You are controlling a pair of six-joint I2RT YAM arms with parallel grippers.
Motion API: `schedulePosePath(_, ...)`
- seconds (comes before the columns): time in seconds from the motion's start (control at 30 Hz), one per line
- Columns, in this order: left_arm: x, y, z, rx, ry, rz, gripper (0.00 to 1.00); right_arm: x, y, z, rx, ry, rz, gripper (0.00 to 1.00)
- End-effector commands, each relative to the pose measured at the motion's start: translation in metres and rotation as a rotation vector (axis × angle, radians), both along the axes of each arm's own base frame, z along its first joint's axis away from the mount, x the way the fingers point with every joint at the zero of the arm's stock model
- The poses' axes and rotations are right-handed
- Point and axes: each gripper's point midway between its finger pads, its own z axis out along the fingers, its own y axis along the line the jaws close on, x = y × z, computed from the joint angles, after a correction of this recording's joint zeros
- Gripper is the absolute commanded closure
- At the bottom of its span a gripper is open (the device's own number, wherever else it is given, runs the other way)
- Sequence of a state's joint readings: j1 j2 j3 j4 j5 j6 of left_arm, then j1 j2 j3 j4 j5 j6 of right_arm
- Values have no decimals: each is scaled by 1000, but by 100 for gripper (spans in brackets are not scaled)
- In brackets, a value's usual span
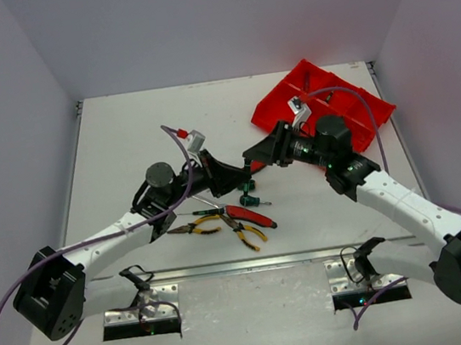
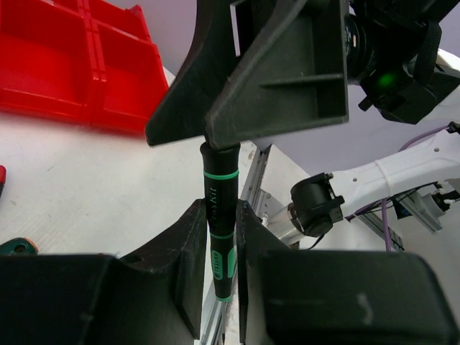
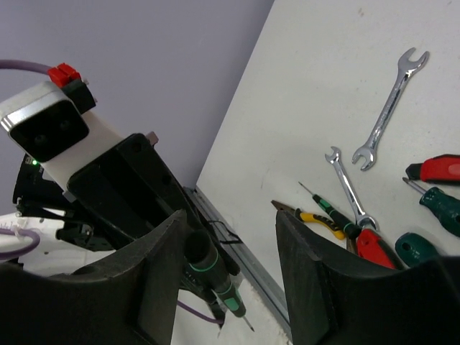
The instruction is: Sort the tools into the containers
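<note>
Left gripper (image 2: 220, 215) is clamped on the black-and-green screwdriver (image 2: 218, 188), which is held clear of the table (image 1: 140, 142). I note the right gripper (image 3: 231, 223) has its jaws apart around the screwdriver's other end. Red tray (image 1: 278, 113) sits far right, and the yellow-handled pliers (image 1: 247, 232) lie near.

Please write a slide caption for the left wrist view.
Left hand clamps a green-black screwdriver, right hand over its top.

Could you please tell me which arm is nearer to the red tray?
Right. The right arm reaches alongside the red tray's near edge; the left arm sits farther off, toward the table's middle.
</note>
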State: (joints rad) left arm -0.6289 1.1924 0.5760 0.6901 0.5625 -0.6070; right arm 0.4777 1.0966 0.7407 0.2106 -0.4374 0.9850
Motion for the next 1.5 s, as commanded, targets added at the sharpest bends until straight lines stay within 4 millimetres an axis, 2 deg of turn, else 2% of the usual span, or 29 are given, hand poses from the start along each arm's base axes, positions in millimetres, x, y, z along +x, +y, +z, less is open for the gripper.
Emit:
schedulePosePath(0.0,5,-8,34,-62,-104,-16,100,-8,5,19,46,-74,15,46)
schedulePosePath(0.13,6,-9,39,-72,-100,-15,100,-10,10,14,33,-73,45,49)
schedulePosePath(0.23,9,-10,41,-70,-98,-10,100,-13,15,10,31,-65,66,71)
schedulePosePath(0.37,16,-11,42,-57,-90,10,100,-15,17,8,30,-67,73,87)
schedulePosePath(0.4,19,-12,42,-53,-87,24,99,-15,17,7,29,-68,70,97)
schedulePosePath(0.43,21,-11,40,-46,-81,29,99,-15,16,7,27,-67,66,100)
schedulePosePath(0.53,30,-9,36,-24,-50,81,95,-14,13,6,15,-69,50,100)
schedulePosePath(0.57,34,-9,33,-13,-36,96,91,-13,12,5,10,-69,44,100)
schedulePosePath(0.6,36,-9,33,-5,-30,105,76,-11,10,5,2,-71,27,100)
schedulePosePath(0.67,42,-7,30,13,-11,135,34,-5,5,1,-24,-73,-19,100)
schedulePosePath(0.7,45,-6,29,25,0,157,16,1,1,0,-44,-81,-54,100)
schedulePosePath(0.73,46,-6,31,26,-1,164,3,2,-1,-1,-58,-82,-63,100)
schedulePosePath(0.77,50,-3,26,47,14,191,0,8,-5,-1,-82,-83,-98,100)
schedulePosePath(0.87,64,10,17,117,65,302,0,29,-21,-5,-185,-115,-201,100)
schedulePosePath(0.93,74,31,9,192,108,430,0,58,-53,-6,-286,-110,-345,100)
schedulePosePath(0.97,80,52,4,241,147,543,0,70,-65,-10,-310,-99,-390,100)
schedulePosePath(1.0,86,68,3,259,179,622,0,84,-92,-11,-335,-66,-461,100)
schedulePosePath(1.03,86,97,-5,336,237,741,0,96,-110,-19,-362,-33,-513,100)
schedulePosePath(1.13,78,131,-1,424,249,821,0,142,-193,-7,-476,-24,-778,100)
schedulePosePath(1.23,57,141,-1,508,211,766,0,188,-265,5,-643,-25,-1017,100)
schedulePosePath(1.3,44,143,-3,537,189,718,0,214,-305,31,-710,-62,-1146,100)
schedulePosePath(1.37,35,146,-13,565,179,692,0,240,-326,26,-793,-57,-1182,100)
schedulePosePath(1.4,32,149,-14,568,167,692,0,246,-343,38,-798,-69,-1225,100)
schedulePosePath(1.43,30,153,-14,572,151,700,0,261,-356,30,-852,-59,-1240,100)
schedulePosePath(1.47,29,158,-17,592,142,710,0,272,-370,41,-875,-80,-1290,100)
